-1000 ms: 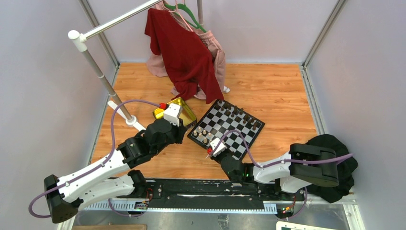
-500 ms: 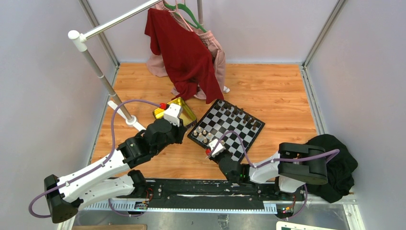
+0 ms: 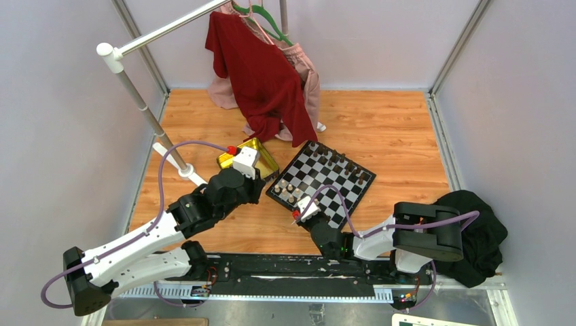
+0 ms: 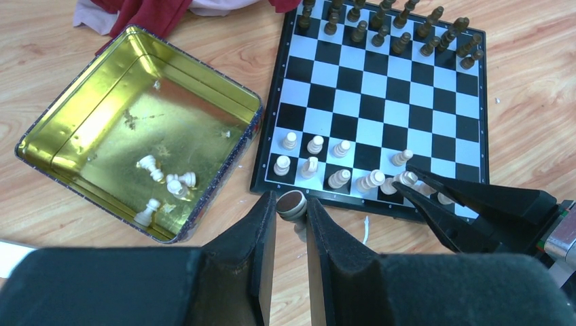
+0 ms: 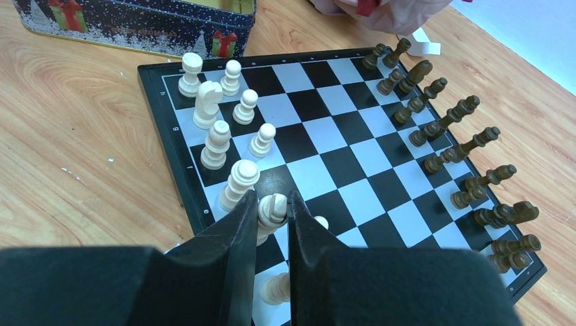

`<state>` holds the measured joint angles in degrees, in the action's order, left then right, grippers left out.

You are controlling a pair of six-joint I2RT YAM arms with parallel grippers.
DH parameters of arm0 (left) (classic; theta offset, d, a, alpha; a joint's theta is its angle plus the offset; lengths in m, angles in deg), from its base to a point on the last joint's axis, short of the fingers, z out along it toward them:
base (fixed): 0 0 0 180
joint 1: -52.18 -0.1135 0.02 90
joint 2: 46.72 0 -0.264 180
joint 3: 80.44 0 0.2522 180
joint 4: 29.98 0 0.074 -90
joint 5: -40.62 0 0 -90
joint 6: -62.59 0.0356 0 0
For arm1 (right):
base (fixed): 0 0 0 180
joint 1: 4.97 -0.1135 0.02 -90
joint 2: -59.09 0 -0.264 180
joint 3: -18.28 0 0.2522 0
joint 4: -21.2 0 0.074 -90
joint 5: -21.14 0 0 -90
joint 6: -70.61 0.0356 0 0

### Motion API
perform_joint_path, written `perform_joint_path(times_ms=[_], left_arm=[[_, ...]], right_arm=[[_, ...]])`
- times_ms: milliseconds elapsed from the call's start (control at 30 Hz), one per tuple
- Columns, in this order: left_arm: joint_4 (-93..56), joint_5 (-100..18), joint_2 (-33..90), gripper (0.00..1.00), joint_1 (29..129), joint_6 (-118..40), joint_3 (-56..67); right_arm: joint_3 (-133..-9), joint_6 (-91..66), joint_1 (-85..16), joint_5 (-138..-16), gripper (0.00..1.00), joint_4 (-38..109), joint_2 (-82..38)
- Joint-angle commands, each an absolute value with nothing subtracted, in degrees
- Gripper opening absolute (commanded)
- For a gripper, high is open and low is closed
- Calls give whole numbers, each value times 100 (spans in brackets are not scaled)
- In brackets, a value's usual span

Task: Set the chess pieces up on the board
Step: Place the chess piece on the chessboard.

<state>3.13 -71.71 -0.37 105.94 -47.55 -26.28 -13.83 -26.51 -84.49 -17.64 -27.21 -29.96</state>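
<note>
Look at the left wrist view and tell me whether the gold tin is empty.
No, a few cream chess pieces lie on the floor of the gold tin.

Overhead rear view, two near wrist views, common board (image 3: 325,178)

My left arm (image 3: 129,246) and right arm (image 3: 378,242) are white shells with black joints and small dark screws. A purple cable (image 3: 161,178) runs along each, ending at a red plug (image 3: 231,149). My fingers (image 4: 255,268) are matte black, tapered wedges.

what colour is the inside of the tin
The tin is shiny gold-yellow inside, clearest in the left wrist view.
</note>
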Motion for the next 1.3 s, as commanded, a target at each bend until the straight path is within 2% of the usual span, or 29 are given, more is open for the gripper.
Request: perform_joint_path(times_ms=[0,533,667,900,1067,1267], left_arm=[[180,-7241,-48,0,10632,-4726,-2663],[164,-7197,-129,0,10632,-4744,-2728],[162,-7205,-145,0,10632,-4744,-2748],[167,-7188,-172,0,10632,-4753,-2767],[156,-7168,-171,0,10632,-4751,-2760],[142,-7166,-171,0,10632,-4753,-2771]], right_arm=[[-1307,-2592,-8560,-1512,2,-2973,-2976],[-1348,-2390,-8644,-1401,4,-2750,-3044],[-1384,-2362,-8640,-1376,13,-2727,-3137],[-1397,-2317,-8644,-1365,22,-2703,-3166],[-1430,-2373,-8643,-1401,37,-2663,-3134],[-1486,-2461,-8654,-1461,44,-2601,-3019]])
